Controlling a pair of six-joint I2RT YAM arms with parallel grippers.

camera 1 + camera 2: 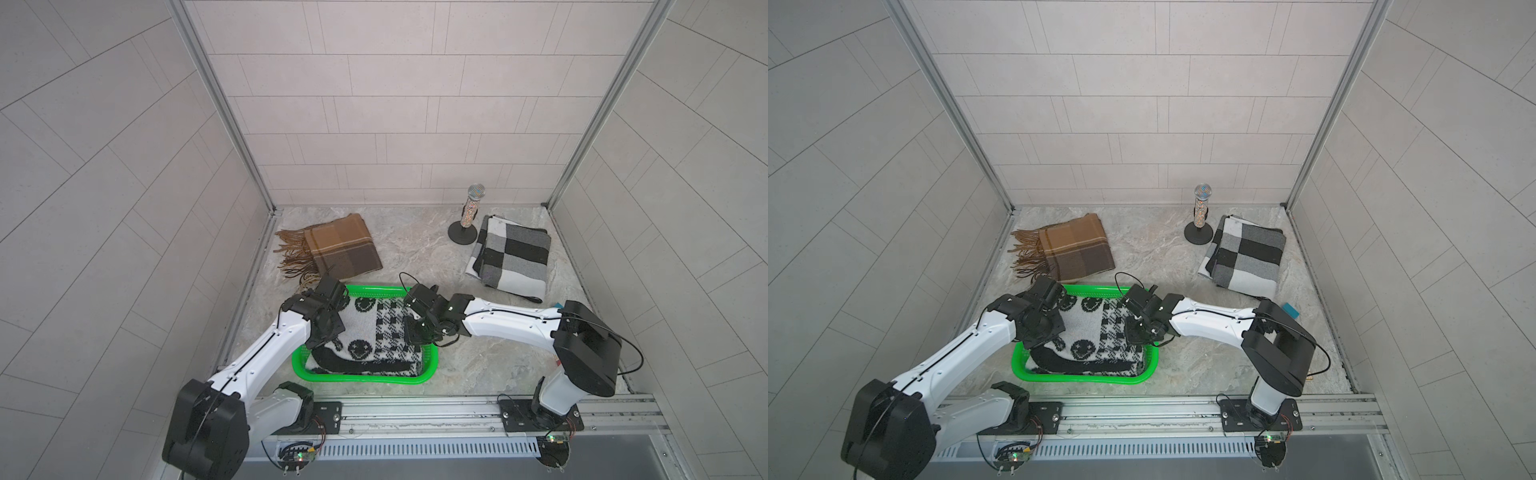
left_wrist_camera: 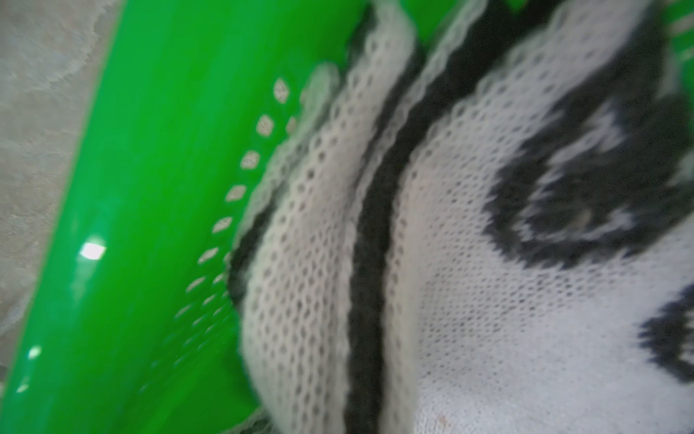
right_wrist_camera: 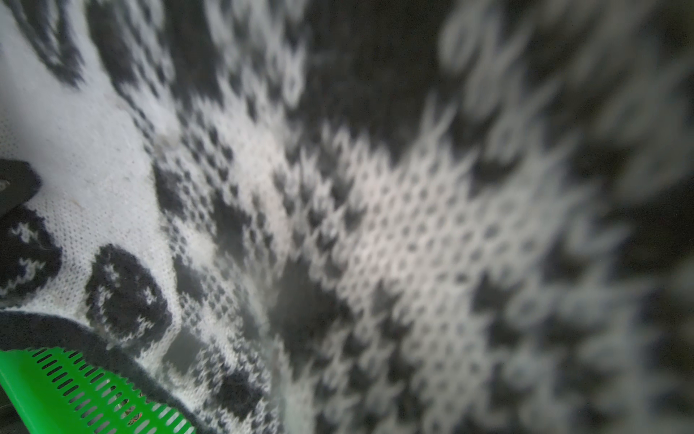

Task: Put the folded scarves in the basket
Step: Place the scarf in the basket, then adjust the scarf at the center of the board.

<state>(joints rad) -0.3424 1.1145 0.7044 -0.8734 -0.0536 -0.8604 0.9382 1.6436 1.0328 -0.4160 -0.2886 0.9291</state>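
Releasing is the step we're in, by our read: the folded black-and-white knit scarf with smiley faces (image 1: 365,332) already lies inside the bright green perforated plastic basket (image 1: 365,379), which sits on the marble-look table (image 1: 415,253) near the front rail. Left gripper (image 1: 328,318) is down on the scarf's left edge and right gripper (image 1: 415,328) on its right edge; both wrist views are filled with knit, so we can't tell how far either set of jaws is parted or whether they grip cloth. To do this well we should open both fully, then lift straight up together so no loop of yarn snags and drags a fold over the rim. Leave the brown plaid fringed scarf (image 1: 332,249) and grey checked scarf (image 1: 513,257) alone.
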